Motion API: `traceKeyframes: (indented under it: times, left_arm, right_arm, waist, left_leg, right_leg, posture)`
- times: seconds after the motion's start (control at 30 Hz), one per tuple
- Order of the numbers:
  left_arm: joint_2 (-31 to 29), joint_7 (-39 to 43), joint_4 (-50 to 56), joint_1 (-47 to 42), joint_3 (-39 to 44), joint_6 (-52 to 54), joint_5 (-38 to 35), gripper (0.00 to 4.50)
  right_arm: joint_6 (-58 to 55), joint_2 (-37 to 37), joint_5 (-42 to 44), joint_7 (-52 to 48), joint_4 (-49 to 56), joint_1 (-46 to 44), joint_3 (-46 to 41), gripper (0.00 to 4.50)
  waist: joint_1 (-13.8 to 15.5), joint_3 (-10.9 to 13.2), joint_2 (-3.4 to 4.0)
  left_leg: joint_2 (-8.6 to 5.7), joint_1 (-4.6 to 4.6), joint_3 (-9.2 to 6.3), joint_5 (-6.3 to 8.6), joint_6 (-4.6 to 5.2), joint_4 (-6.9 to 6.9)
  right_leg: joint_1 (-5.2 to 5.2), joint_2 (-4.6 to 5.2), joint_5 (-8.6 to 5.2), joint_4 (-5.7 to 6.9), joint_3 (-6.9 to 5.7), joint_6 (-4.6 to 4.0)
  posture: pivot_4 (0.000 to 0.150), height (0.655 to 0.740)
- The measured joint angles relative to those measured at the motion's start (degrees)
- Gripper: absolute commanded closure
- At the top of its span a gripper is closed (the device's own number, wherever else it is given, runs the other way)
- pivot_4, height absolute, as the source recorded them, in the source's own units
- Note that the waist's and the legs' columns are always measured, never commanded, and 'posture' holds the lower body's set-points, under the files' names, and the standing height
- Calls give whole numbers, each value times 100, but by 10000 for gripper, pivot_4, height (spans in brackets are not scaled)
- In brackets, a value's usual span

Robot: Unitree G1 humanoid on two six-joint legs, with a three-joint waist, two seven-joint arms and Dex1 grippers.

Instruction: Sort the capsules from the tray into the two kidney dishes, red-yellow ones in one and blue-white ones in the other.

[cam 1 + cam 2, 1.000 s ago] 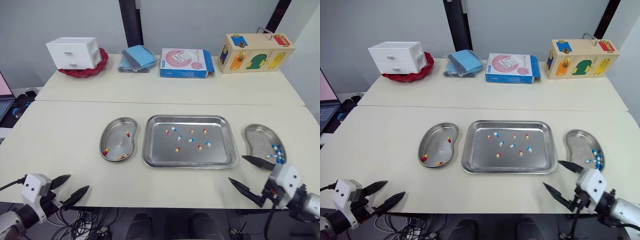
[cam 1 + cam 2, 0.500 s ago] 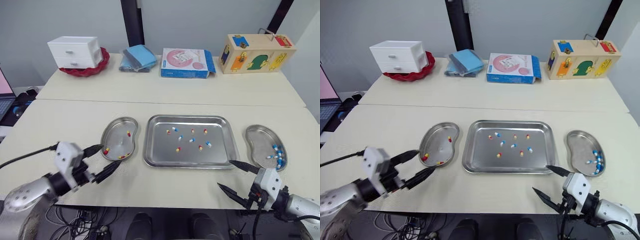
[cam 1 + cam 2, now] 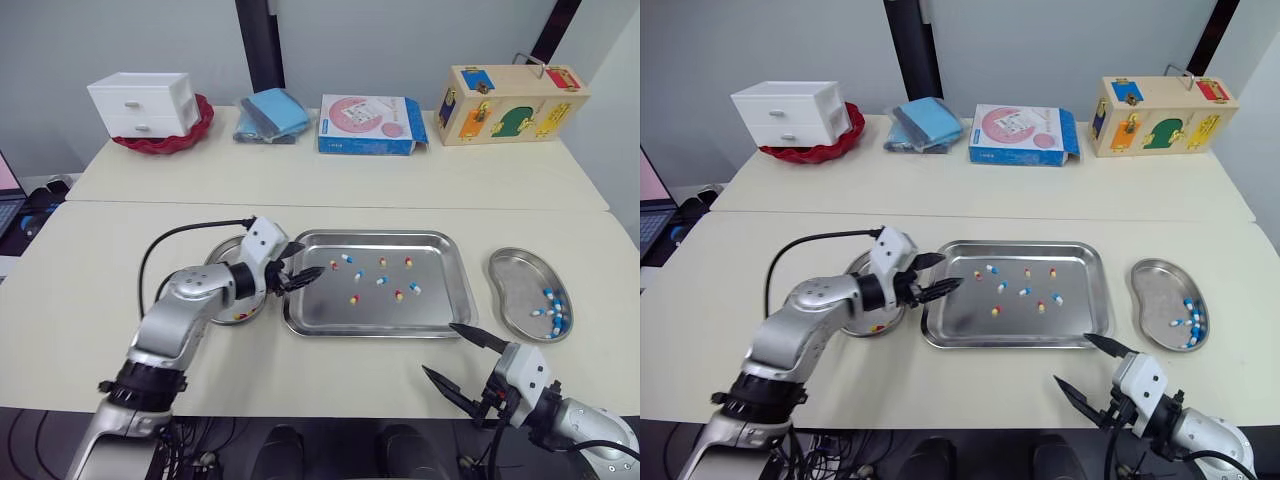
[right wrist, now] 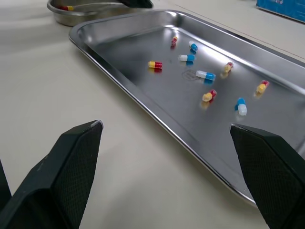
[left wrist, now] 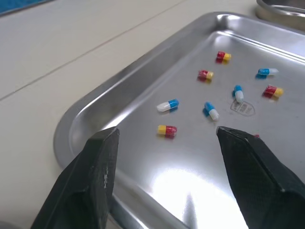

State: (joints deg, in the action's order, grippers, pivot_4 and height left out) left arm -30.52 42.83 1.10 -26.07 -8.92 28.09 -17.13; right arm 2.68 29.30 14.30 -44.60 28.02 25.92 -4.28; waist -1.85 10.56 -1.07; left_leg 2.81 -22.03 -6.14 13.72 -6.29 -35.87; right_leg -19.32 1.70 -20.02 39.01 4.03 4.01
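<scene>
Heads up, your left gripper point(image 3: 305, 262) has just swung in from the front edge of the table, crossed the left-hand steel kidney dish point(image 4: 83, 16) and now sits over the left end of the rectangular stainless steel tray point(image 3: 376, 332). Its fingers are spread wide and carry nothing. In the left wrist view they frame a red-yellow capsule point(image 5: 167, 130), with a blue-white capsule point(image 5: 167, 105) just beside it, so I'd say you're lined up for a red-yellow pick.

Your right gripper point(image 3: 440, 348) has only drifted a little, toward the tray's front right corner. It's low over the table there, also spread and empty.

The capsules haven't budged. A scatter of both colours lies mid-tray, a few red-yellows are in the left dish, and a cluster of sorted blue-whites point(image 3: 550, 305) sits in the right-hand steel kidney dish point(image 3: 515, 270). Plenty of sorting is left.
</scene>
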Motion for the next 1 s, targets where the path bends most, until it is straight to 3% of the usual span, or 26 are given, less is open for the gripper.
traceKeyframes:
  times: [0.23,0.57,1.0]
  left_arm:
    - [457,61,-1187,-867,-505,-295,702,11983]
    - [927,178,-2108,-1352,-700,-502,1160,11983]
    - [961,570,-2312,-1555,-819,-349,1421,11983]
  right_arm:
    - [-301,-66,-202,415,310,-40,307,0]
    - [-821,-61,-179,756,733,-123,345,0]
    - [-1296,-38,-150,888,1074,-179,349,0]
  waist:
    - [15,0,-1]
    - [12,0,-1]
    - [3,0,0]
  left_leg:
    - [-3,-5,-3,0,0,-6]
    - [-4,-7,-5,0,0,-9]
    - [-4,-5,-5,-1,1,-9]
  right_leg:
    - [0,1,0,0,-3,0]
    - [0,1,0,1,-5,1]
    - [1,0,0,2,-4,1]
  posture:
    - [1500,7400]
    - [1500,7400]
    - [1500,7400]
